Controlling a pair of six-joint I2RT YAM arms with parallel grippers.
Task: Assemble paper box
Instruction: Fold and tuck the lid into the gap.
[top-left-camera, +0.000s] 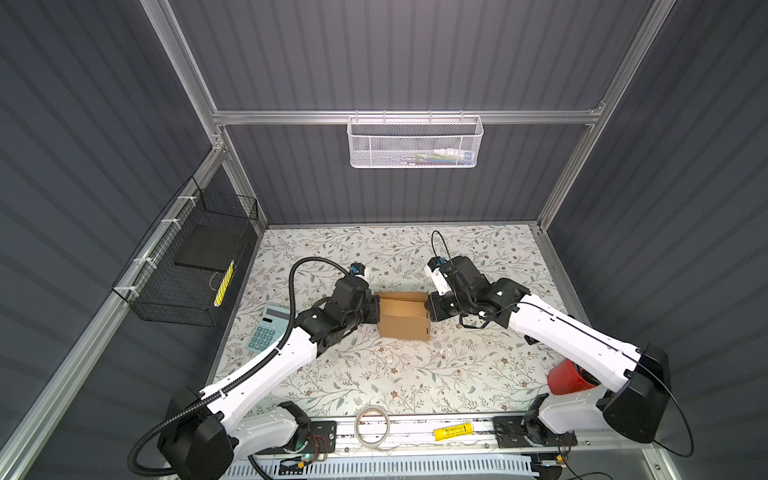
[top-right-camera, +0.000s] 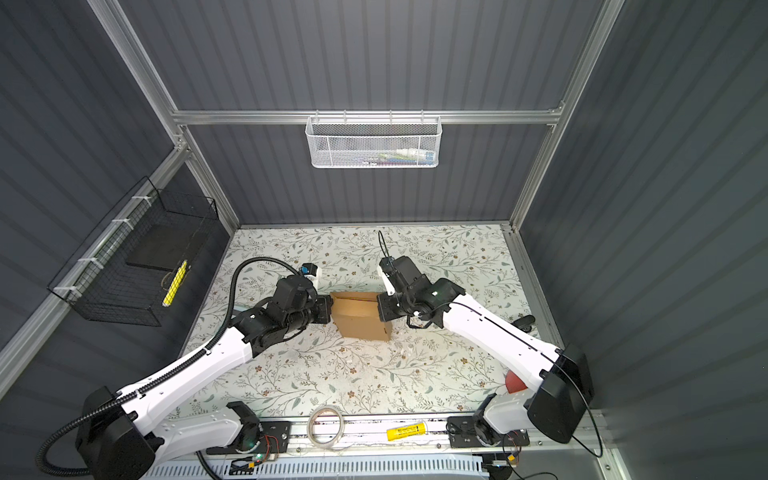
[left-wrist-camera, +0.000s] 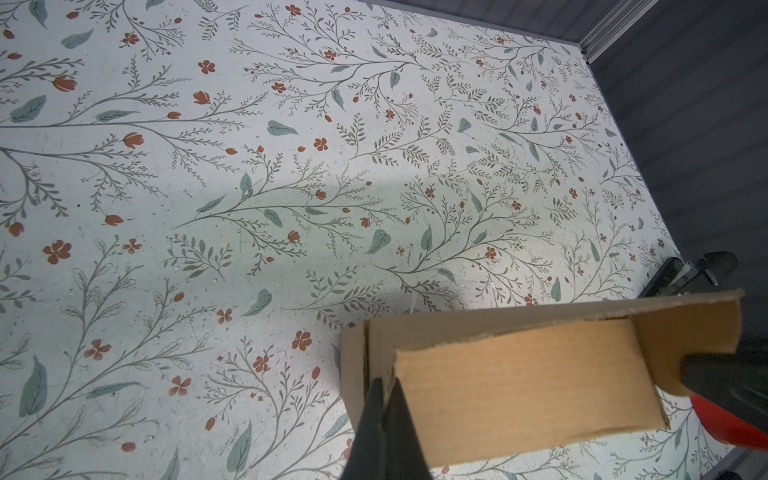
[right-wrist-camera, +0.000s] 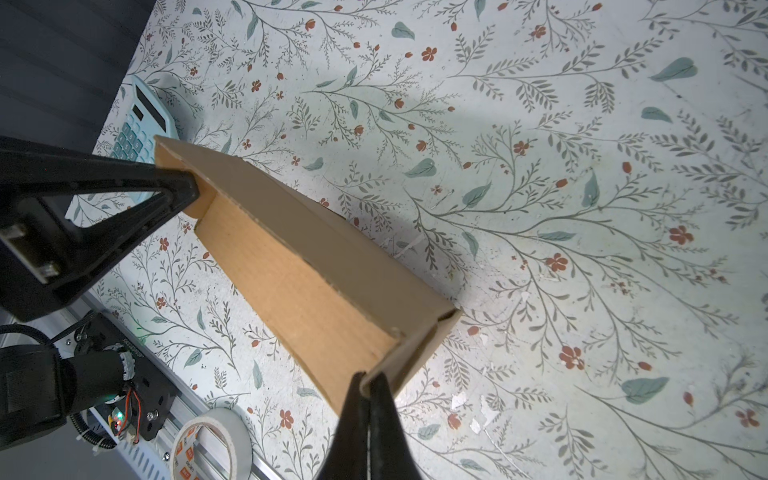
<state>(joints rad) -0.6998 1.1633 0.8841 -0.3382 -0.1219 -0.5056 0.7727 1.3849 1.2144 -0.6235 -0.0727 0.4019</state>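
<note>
The paper box (top-left-camera: 403, 318) (top-right-camera: 359, 316) is brown corrugated cardboard, partly folded, at mid-table between both arms. My left gripper (top-left-camera: 376, 311) (top-right-camera: 330, 309) is shut on the cardboard wall at its left end, its black fingertips pinching the edge in the left wrist view (left-wrist-camera: 384, 384). My right gripper (top-left-camera: 428, 309) (top-right-camera: 380, 309) is shut on the flap at the right end (right-wrist-camera: 368, 380). In the right wrist view the box (right-wrist-camera: 299, 282) shows a long outer panel over a paler inner panel. I cannot tell whether the box rests on the table.
A pale blue calculator (top-left-camera: 268, 328) lies left of the left arm. A red cup (top-left-camera: 567, 378) stands under the right arm. A tape roll (top-left-camera: 372, 426) and a yellow tube (top-left-camera: 453, 432) lie on the front rail. A black wire basket (top-left-camera: 187, 266) hangs on the left wall.
</note>
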